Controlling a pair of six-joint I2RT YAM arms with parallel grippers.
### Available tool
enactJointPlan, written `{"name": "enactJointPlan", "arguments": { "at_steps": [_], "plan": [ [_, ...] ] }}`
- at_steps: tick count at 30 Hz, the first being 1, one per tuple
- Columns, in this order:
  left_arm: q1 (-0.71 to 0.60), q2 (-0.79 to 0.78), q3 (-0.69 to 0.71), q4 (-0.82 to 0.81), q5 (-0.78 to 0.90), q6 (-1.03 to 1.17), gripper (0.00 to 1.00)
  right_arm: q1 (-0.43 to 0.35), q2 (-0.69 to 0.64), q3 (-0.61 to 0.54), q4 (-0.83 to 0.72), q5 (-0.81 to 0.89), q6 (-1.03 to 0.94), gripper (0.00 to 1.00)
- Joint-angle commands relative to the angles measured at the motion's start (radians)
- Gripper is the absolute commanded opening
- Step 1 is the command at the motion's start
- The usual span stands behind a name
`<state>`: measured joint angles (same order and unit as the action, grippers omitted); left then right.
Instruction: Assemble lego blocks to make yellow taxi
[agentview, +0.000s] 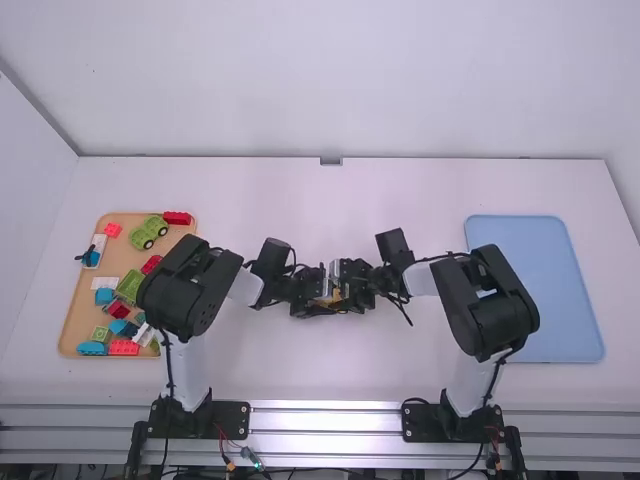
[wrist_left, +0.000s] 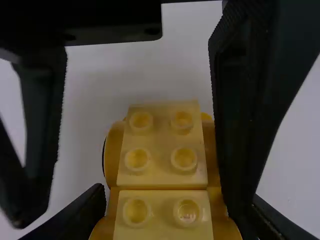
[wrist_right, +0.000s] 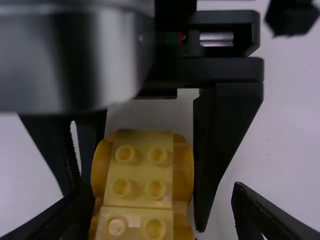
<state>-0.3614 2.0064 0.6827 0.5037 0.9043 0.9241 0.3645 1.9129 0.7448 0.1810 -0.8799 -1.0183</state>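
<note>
Yellow taxi assembly of studded plastic bricks (wrist_left: 162, 145) is sitting between the two grippers near the table's middle, its rounded darker-yellow parts jutting out at both sides. Two lighter yellow bricks are lying end to end along its top. The black left gripper (agentview: 321, 301) is pinching the assembly between its fingers. The black right gripper (agentview: 347, 292) is standing wide around it, one finger close to its side and the other apart. A tan tray (agentview: 118, 258) of mixed coloured blocks is resting at the left, a plain blue tray (agentview: 565, 300) at the right.
</note>
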Motion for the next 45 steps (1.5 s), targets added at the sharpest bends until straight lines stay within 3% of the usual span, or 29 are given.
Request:
{"name": "enactJointPlan", "arguments": {
  "at_steps": [1, 5, 7, 9, 11, 12, 17, 31, 39, 42, 45],
  "plan": [
    [0.002, 0.016, -0.009, -0.008, -0.031, 0.007, 0.54, -0.018, -0.021, -0.005, -0.011, -0.026, 0.005, 0.73],
    [0.002, 0.016, -0.009, -0.008, -0.031, 0.007, 0.53, -0.049, -0.083, -0.005, -0.055, -0.085, -0.011, 0.70],
    [0.002, 0.016, -0.006, -0.008, -0.031, 0.007, 0.52, -0.072, -0.117, -0.005, -0.083, -0.108, -0.012, 0.59],
    [0.002, 0.016, -0.006, -0.005, -0.031, 0.007, 0.52, -0.082, -0.132, -0.005, -0.106, -0.129, -0.035, 0.37],
    [0.002, 0.016, -0.009, 0.003, -0.031, 0.007, 0.52, -0.089, -0.139, -0.005, -0.135, -0.164, -0.084, 0.04],
    [0.002, 0.016, -0.010, 0.003, -0.031, 0.007, 0.52, -0.089, -0.139, -0.005, -0.140, -0.166, -0.091, 0.01],
    [0.002, 0.016, -0.008, 0.003, -0.031, 0.007, 0.51, -0.089, -0.128, -0.006, -0.217, -0.078, -0.097, 0.00],
    [0.015, 0.016, -0.007, 0.009, -0.031, -0.019, 0.48, -0.086, 0.029, -0.005, -0.225, 0.036, -0.079, 0.00],
    [0.011, 0.016, -0.008, 0.021, -0.033, -0.019, 0.48, 0.017, 0.031, -0.005, -0.259, 0.285, -0.058, 0.00],
    [0.012, 0.016, -0.008, 0.022, -0.034, -0.019, 0.48, 0.035, 0.028, -0.005, -0.215, 0.267, -0.033, 0.00],
    [0.021, 0.016, -0.008, 0.025, -0.032, -0.019, 0.48, 0.015, -0.026, -0.005, -0.162, 0.146, -0.035, 0.00]
  ]
}}
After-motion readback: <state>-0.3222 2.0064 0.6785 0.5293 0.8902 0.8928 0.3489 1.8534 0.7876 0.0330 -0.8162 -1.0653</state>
